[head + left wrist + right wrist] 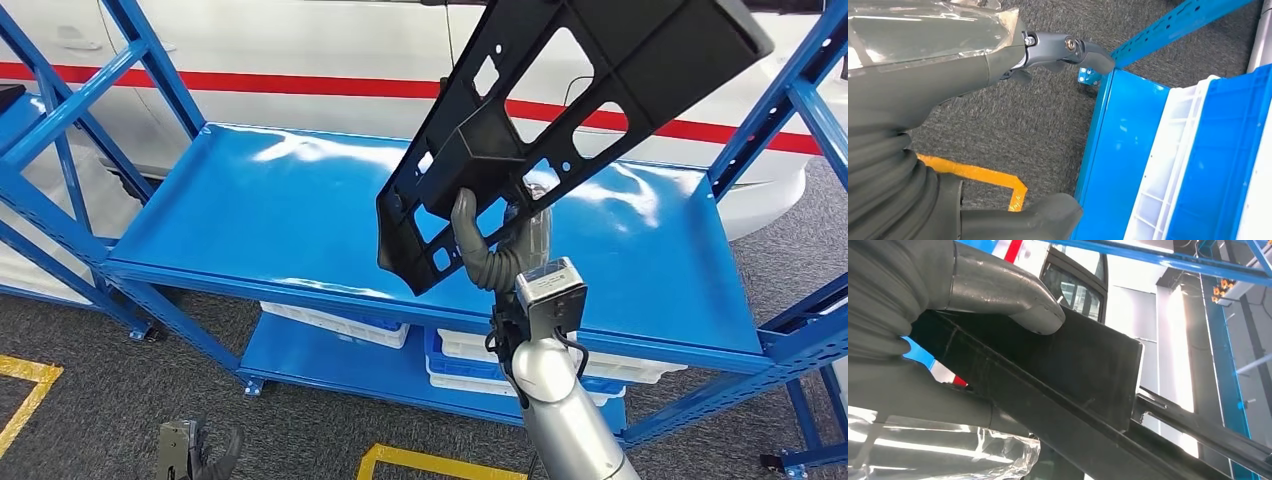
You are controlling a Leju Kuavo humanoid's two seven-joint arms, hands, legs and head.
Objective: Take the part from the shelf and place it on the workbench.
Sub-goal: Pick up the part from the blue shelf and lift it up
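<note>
A: One part [560, 110], black plastic, long and flat with cut-out holes. Location?

B: Held in the air above the shelf [250, 215], over the right half of its top board, tilted, with the low end toward the front edge and the high end rising toward the back right post. It touches no board.

A: Right hand [490, 245]?

B: Gripping the part at its low end, thumb over one face, fingers behind. In the right wrist view the thumb [1013, 300] presses flat on the black panel [1068, 370].

A: Left hand [195, 452]?

B: Hanging low at the front left, above the carpet [90, 430]. In the left wrist view the fingers [1068, 50] are spread apart from the thumb [1043, 220], holding nothing.

A: Other stock?

B: Bins [340, 322], white and blue, on the lower board. Yellow floor tape [420, 462] before the shelf. White vehicle body with a red stripe [300, 85] behind it.
</note>
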